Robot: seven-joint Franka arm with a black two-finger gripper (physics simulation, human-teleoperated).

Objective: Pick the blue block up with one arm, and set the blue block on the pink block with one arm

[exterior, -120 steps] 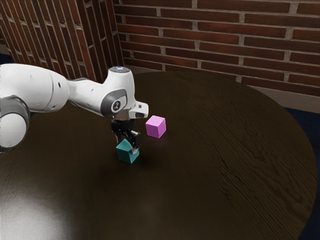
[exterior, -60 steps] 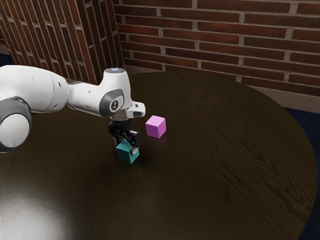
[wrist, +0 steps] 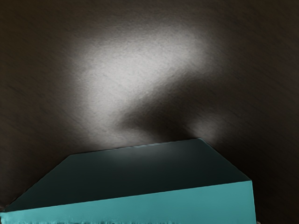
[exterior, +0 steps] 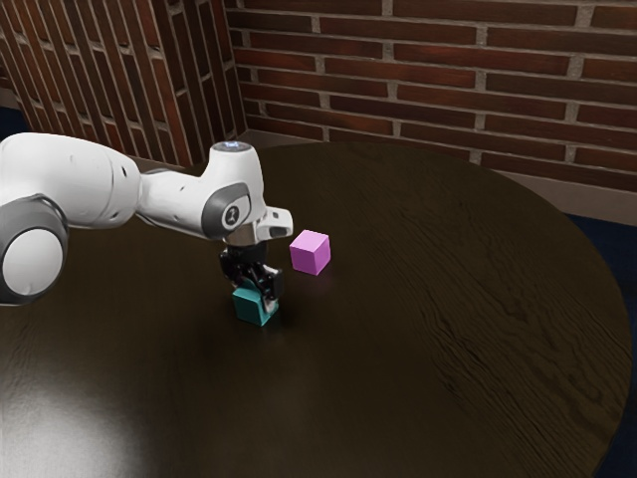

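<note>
The blue block [exterior: 251, 309], teal in colour, rests on the dark round table [exterior: 448, 329] left of centre. My gripper [exterior: 256, 292] has come straight down over it. The black fingers stand apart on either side of the block's upper part, so the gripper is open and the block stays on the table. The wrist view has the same block [wrist: 140, 186] large and close just under my hand, with the tabletop beyond it. The pink block [exterior: 310, 252] sits on the table a short way to the exterior view's right and farther back, apart from the gripper.
Brick walls [exterior: 418, 70] rise behind the table. The table's curved edge [exterior: 597, 299] runs along the exterior view's right. Bare dark wood lies to the right of both blocks and in front of them.
My hand has sunk lower, so the fingers that hovered at the blue block's top now reach down its sides. Neither block has moved.
</note>
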